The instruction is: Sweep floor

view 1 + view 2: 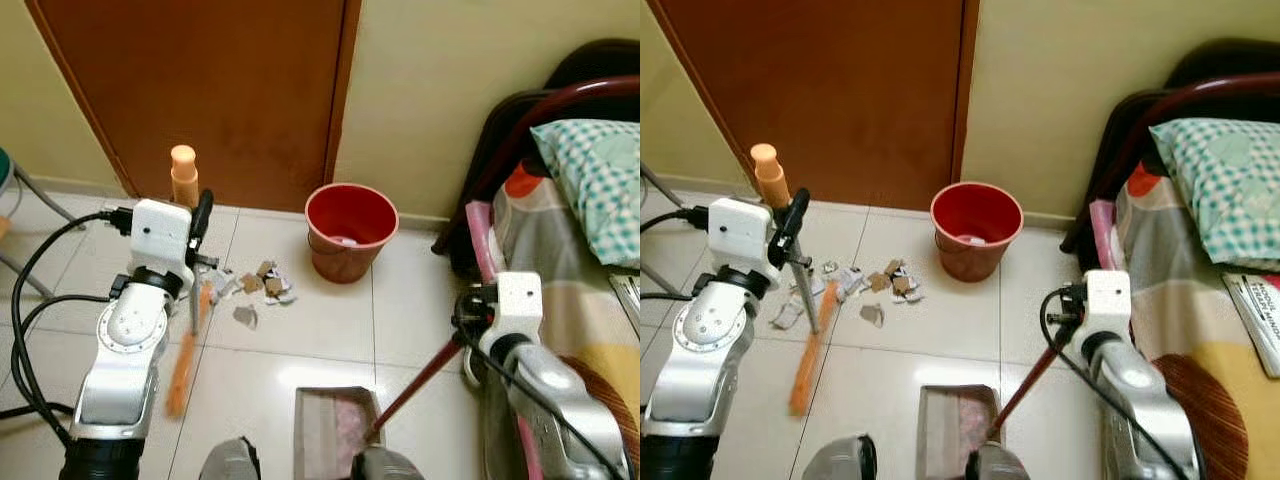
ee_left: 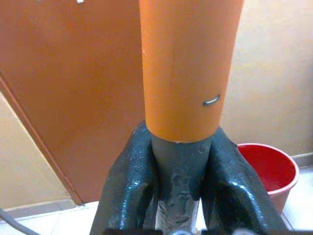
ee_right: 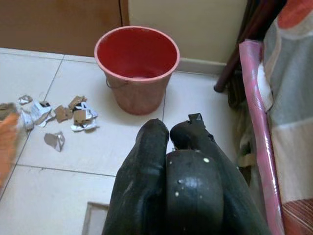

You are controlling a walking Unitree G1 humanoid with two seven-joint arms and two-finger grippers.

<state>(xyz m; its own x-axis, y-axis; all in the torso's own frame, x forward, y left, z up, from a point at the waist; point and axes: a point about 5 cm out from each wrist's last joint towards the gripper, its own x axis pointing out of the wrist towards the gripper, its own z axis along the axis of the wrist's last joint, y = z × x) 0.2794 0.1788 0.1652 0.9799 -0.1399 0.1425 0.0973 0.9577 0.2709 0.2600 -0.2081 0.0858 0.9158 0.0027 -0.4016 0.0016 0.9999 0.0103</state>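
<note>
The left pincer (image 2: 178,161) is clamped on the broom handle (image 2: 188,68), an orange grip over a grey shaft, holding the broom (image 1: 812,340) slanted down to the tiled floor (image 1: 320,330) beside the scraps of torn paper (image 1: 262,283). The right pincer (image 3: 168,147) is closed on the dark red handle of the dustpan (image 1: 330,425), which rests on the floor near the robot. A red bucket (image 1: 350,230) stands just beyond the scraps, before the brown door (image 1: 210,90). The bed (image 1: 590,230) lies to the right.
</note>
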